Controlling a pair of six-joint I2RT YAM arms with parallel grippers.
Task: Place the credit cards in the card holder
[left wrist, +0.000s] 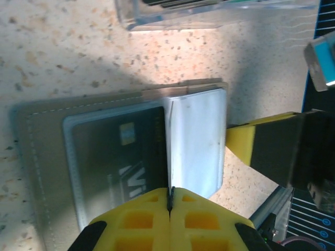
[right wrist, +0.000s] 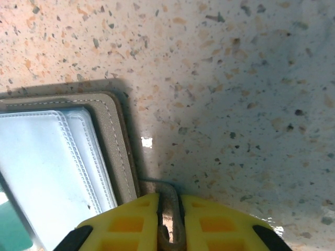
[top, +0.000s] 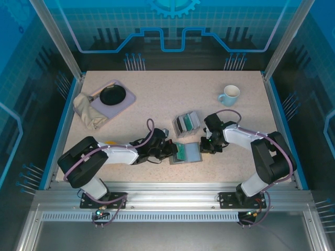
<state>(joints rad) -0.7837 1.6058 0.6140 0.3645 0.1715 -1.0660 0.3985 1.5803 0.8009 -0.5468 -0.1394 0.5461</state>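
We are logging: grey folding card holder, lying open between both grippers. Right gripper jaws are parted around its edge. Left gripper jaws are pressing together just short of one pocketed teal-green plastic credit card. We are judging that more cards are waiting in the clear slotted plastic box beyond.

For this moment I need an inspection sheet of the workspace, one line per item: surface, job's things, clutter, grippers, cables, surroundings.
Surface: speckled beige table, no spill seen.
Job's things: card holder lies open between the grippers, with a teal credit card in the half nearer the left gripper; more cards stand in the clear slotted box.
Clutter: mug; lavender tray with black pan; beige cloth.
Grippers: left gripper shut at the holder's fold; right gripper part open around the holder's edge.
Cables: purple cables loop above both wrists.
Surroundings: blue panel walls, aluminium frame.
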